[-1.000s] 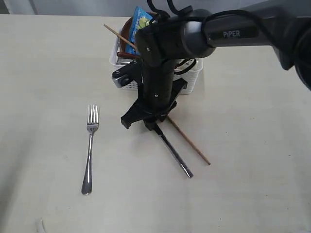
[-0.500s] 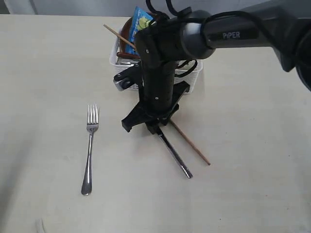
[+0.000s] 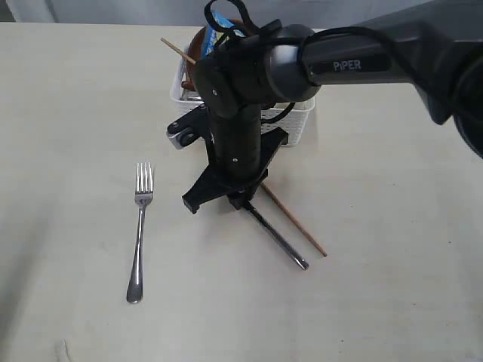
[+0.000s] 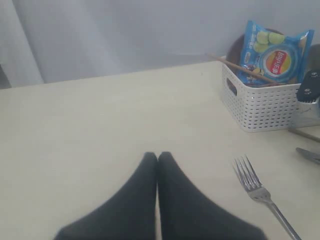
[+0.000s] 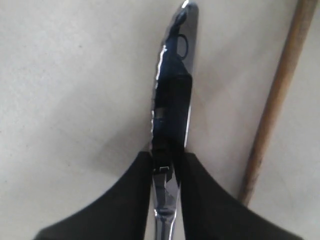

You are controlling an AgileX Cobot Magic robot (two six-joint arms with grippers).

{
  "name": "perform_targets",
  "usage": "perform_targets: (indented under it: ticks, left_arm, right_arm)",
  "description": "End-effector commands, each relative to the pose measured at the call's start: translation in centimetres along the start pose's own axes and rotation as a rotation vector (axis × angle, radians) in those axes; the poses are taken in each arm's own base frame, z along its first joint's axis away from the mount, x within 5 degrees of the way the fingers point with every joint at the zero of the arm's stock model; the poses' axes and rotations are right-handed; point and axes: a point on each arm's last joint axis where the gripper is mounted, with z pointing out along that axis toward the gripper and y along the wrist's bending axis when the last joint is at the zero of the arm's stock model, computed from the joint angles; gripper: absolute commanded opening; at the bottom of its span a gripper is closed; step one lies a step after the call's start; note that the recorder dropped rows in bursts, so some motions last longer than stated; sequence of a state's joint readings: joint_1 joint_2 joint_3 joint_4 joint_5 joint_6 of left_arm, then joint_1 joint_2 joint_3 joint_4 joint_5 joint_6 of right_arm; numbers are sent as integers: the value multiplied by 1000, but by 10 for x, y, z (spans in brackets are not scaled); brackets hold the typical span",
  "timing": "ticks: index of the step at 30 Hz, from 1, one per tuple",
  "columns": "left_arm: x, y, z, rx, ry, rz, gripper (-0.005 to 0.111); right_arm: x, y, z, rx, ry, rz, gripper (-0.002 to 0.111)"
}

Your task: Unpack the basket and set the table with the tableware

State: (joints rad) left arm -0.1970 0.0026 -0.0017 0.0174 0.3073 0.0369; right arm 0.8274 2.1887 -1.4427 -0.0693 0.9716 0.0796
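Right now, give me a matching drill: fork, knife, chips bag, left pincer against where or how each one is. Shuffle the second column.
Column 1
1. fork
2. knife
3. chips bag
4. left pincer

Column 2
A. standing in the basket
B. clamped in the right pincer, far end on the table
C. lying flat on the table, nothing gripping it
D. shut, holding nothing

Pairs: 1-C, 2-B, 3-A, 4-D
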Motion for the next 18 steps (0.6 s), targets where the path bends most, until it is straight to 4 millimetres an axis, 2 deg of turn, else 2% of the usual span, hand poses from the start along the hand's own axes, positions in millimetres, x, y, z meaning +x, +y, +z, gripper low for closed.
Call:
perform_targets:
  ticks: [1, 8, 13, 18]
  left_arm:
    - [0, 0, 0, -2, -9, 1, 0]
    - [0, 0, 0, -2, -9, 1, 0]
    - [0, 0, 0, -2, -9, 1, 0]
    - [0, 0, 0, -2, -9, 1, 0]
  right_arm:
    - [25, 1, 42, 19, 221, -38, 0]
    - [21, -1, -2, 11, 91, -29, 0]
    - [10, 3, -35, -44, -15, 20, 0]
    - [-1, 5, -51, -76, -66, 27, 0]
